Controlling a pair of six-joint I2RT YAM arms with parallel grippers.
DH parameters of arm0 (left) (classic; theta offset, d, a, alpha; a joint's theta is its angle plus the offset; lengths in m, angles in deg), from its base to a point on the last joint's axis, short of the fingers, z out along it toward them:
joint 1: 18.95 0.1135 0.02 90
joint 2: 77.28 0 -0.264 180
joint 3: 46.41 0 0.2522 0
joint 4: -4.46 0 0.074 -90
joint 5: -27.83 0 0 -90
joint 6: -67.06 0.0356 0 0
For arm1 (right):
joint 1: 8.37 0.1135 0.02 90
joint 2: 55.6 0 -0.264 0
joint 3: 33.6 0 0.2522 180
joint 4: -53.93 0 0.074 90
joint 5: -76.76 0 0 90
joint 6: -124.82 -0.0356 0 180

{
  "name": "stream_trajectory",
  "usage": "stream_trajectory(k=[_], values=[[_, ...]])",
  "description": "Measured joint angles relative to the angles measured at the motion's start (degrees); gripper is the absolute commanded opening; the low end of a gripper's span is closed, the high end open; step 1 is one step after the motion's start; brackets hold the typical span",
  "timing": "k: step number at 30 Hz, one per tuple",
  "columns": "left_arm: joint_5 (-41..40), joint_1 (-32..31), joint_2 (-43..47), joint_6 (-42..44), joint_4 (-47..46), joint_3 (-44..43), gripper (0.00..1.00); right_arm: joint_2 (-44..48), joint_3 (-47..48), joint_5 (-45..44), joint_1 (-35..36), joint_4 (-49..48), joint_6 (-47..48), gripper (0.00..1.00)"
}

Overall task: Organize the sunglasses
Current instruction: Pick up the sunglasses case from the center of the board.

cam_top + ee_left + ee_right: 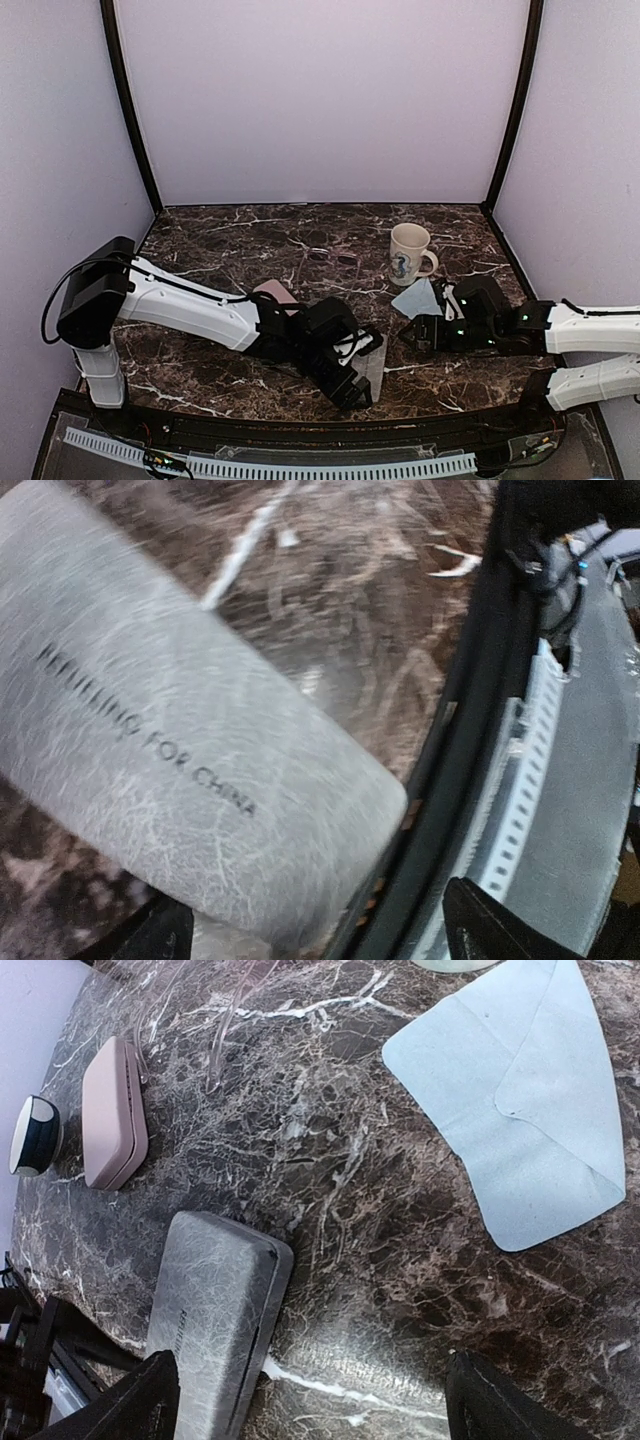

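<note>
One pair of sunglasses [333, 257] with a pinkish frame lies flat at the back middle of the table, away from both arms. A closed grey case [372, 365] lies near the front edge. My left gripper [350, 385] hovers over its near end, jaws wide open. In the left wrist view the grey case [180, 750] fills the left part of the frame, its rounded end reaching between the spread fingertips [490, 925] of my left gripper [320, 932]. My right gripper [412, 335] is open over bare marble, right of the grey case [215, 1320]. Nothing sits inside my right gripper [315, 1410].
A closed pink case [277, 292] lies left of centre, also seen as the pink case [115, 1110]. A light blue cloth [418, 298] lies in front of a white mug [410, 252]; the cloth [520, 1100] is ahead of my right gripper. The table's front rim [470, 740] runs close by the grey case.
</note>
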Motion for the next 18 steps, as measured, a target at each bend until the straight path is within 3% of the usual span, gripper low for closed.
stream_trajectory(k=[9, 13, 18], values=[[11.0, -1.4, -0.9, 5.1, -7.5, -1.7, 0.91, -0.9, 0.0, -0.7, 3.7, 0.2, -2.0, 0.93], [8.6, -1.4, 2.5, 5.8, -8.6, 3.1, 0.96, -3.5, 0.2, -2.5, 9.5, 0.4, -3.2, 0.95], [-1.8, -1.3, 12.5, 4.8, -7.3, 12.2, 0.99, -8.4, 3.6, -6.4, 17.3, 3.0, -4.9, 0.98]])
